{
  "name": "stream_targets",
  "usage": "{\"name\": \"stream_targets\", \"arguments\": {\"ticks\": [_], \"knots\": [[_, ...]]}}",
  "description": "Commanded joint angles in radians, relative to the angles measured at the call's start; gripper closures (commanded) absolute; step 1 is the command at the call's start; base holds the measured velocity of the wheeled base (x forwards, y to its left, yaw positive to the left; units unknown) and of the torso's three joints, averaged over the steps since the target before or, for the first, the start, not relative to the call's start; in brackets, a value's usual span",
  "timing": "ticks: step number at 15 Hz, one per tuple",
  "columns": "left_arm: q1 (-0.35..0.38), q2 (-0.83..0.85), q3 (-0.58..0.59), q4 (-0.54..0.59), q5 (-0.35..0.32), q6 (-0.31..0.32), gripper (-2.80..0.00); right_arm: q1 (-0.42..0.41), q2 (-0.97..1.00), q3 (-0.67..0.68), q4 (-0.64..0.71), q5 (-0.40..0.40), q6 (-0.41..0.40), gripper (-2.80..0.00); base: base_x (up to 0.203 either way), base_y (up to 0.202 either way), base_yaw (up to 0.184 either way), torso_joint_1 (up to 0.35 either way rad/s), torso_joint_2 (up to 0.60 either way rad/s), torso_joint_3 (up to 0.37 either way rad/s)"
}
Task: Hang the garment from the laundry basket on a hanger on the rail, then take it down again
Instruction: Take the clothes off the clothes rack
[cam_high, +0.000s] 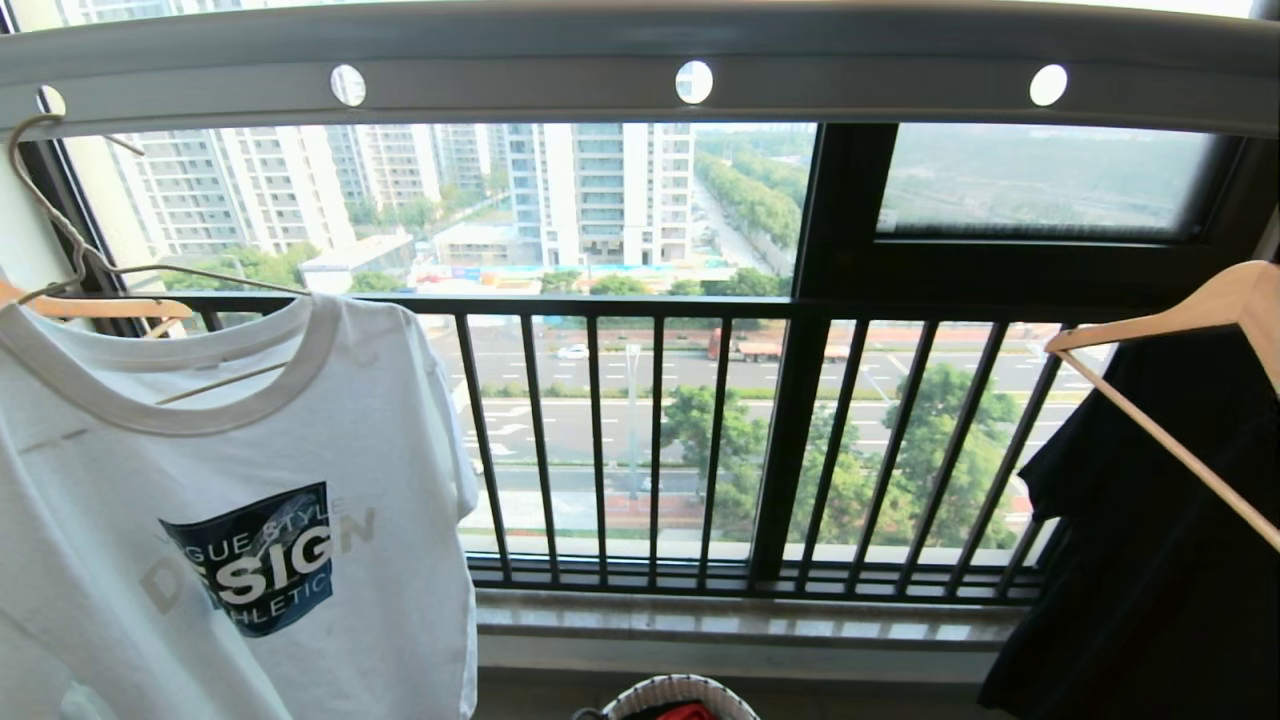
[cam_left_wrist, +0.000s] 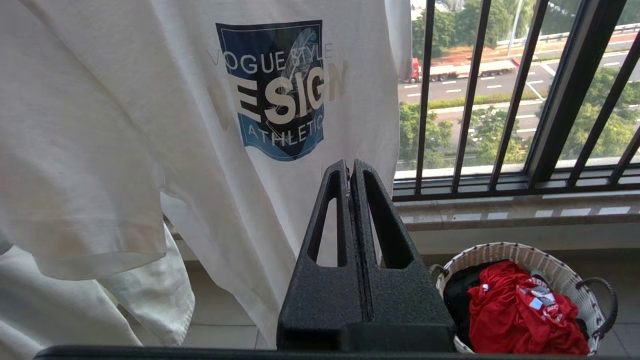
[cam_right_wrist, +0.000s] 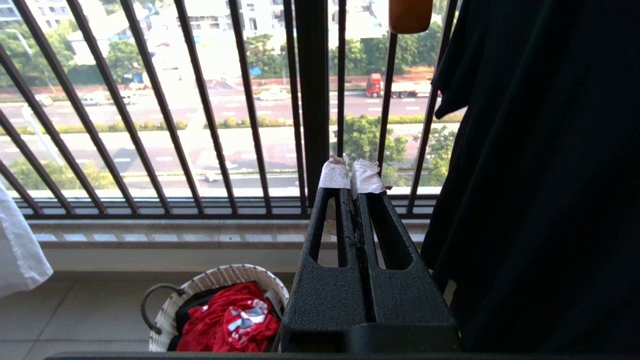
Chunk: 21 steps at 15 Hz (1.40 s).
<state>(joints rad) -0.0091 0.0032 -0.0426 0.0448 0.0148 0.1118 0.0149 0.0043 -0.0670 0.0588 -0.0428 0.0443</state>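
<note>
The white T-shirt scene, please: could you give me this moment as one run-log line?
T-shirt: hanging on hanger from rail | left gripper: shut, empty | right gripper: shut, empty | laundry basket: on floor

The left gripper (cam_left_wrist: 350, 167) is black all over, with a rough, bumpy skin like sandpaper. Its two fingers (cam_left_wrist: 327, 220) are long and pointy, wide at the bottom and thin at the top — each has a long hole cut through it. The right gripper (cam_right_wrist: 350, 175) looks the same, but its fingertips (cam_right_wrist: 334, 175) wear crumpled white tape — a bit torn at the edges.
</note>
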Motion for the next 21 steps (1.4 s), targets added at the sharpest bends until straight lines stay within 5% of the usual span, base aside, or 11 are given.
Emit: {"name": "stream_targets", "arguments": {"ticks": [1,3,7,12,21], "knots": [[0.0,-0.002,0.012,0.002,-0.013,0.03,0.0,0.0,-0.004,0.064,-0.079,0.023,-0.069,0.0,0.0,0.0,0.0,0.0,0.0,0.0],[0.0,-0.002,0.029,0.0,-0.052,0.086,0.0,0.0,-0.004,0.067,-0.054,0.034,-0.112,0.0,0.0,0.0,0.0,0.0,0.0,0.0],[0.0,-0.002,0.027,0.001,-0.053,0.08,0.0,0.0,-0.004,0.067,-0.053,0.06,-0.121,0.0,0.0,0.0,0.0,0.0,0.0,0.0],[0.0,-0.002,0.029,0.001,-0.049,-0.044,0.0,0.0,-0.003,0.065,-0.057,0.059,-0.074,0.0,0.0,0.0,0.0,0.0,0.0,0.0],[0.0,-0.002,0.029,0.001,-0.047,-0.046,0.0,0.0,-0.004,0.067,-0.059,0.058,-0.069,0.0,0.0,0.0,0.0,0.0,0.0,0.0]]}}
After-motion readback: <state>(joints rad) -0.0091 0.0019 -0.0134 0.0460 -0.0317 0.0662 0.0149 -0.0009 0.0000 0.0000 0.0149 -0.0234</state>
